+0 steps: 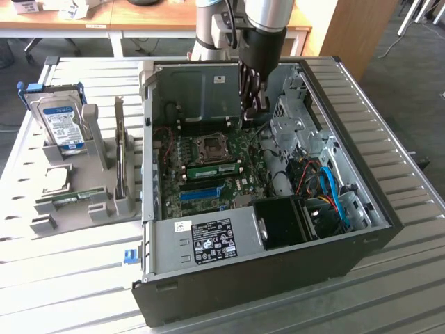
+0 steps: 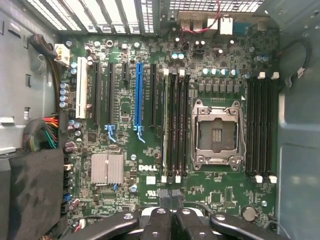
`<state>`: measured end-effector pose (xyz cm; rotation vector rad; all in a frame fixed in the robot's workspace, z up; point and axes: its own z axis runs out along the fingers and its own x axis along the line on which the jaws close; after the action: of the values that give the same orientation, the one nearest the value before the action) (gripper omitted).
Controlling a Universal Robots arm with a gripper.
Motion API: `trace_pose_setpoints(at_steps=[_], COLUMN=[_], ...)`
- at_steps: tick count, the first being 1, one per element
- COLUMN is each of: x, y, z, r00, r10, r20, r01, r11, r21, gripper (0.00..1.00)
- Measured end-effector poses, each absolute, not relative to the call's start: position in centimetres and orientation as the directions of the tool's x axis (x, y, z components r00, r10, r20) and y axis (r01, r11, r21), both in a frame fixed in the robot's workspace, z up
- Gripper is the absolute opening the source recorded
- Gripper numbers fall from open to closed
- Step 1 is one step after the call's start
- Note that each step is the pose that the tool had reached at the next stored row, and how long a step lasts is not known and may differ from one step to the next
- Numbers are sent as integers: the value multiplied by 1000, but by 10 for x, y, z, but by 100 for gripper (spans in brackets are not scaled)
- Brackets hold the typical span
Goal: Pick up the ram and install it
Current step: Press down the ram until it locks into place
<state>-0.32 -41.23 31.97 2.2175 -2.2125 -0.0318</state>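
We see bright, even light over the slatted metal table [image 1: 62, 264], its pale slats almost washed out. Inside the computer case [image 1: 278, 278] the walls shade the motherboard [image 1: 243, 182], which looks dimmer. In the wrist view we note light blowing out the vent grille [image 2: 215, 5], a soft sheen on the heatsink [image 2: 107, 168], and the gripper [image 2: 170, 217] in shadow.

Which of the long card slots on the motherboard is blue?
Only one: the blue slot, with black slots on both sides. The others are black, except one white slot at the end of the row.
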Motion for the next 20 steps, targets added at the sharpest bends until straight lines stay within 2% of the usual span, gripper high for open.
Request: trace_pose_setpoints(at_steps=[20], x=[-3], y=[-412], z=[289], r00=[2], r10=[-1000], r20=[-8], r01=[-1000], r11=[-2], r21=[21], gripper=[11])
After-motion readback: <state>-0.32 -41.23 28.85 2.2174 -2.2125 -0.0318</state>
